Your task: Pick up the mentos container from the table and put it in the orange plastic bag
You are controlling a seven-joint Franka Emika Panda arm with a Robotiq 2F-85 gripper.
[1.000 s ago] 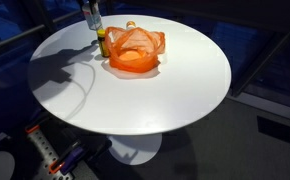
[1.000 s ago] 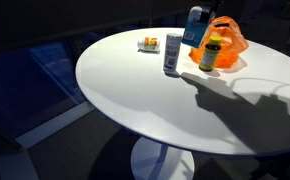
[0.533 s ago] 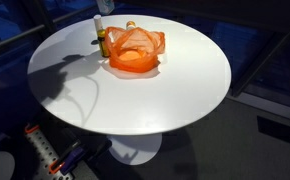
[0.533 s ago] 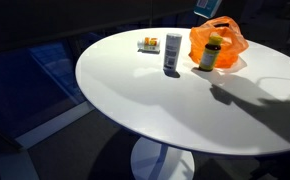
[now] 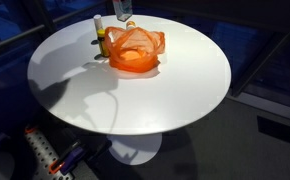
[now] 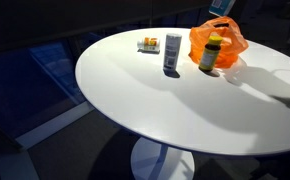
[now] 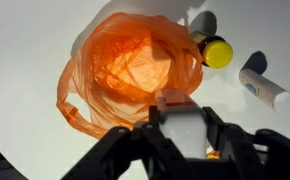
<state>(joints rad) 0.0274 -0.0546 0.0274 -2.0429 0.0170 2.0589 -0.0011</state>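
My gripper (image 7: 182, 128) is shut on the mentos container (image 7: 179, 118), a white tub with a red-orange lid edge, and holds it in the air. In the wrist view the open orange plastic bag (image 7: 133, 68) lies just beyond and below it. In an exterior view the gripper with the container (image 5: 122, 8) sits at the top edge, above and behind the bag (image 5: 135, 50). The bag also shows in an exterior view (image 6: 217, 38), where the gripper is almost out of frame.
A yellow-capped bottle (image 5: 98, 36) (image 6: 209, 52) (image 7: 216, 52) stands beside the bag. A white cylinder (image 6: 172, 52) (image 7: 265, 86) stands and a small bottle lies on its side nearby. All rest on a round white table (image 5: 135, 105) (image 6: 155, 105).
The gripper has risen from the table beside the bottle with the container in it and moved toward the bag, leaving most of an exterior view.
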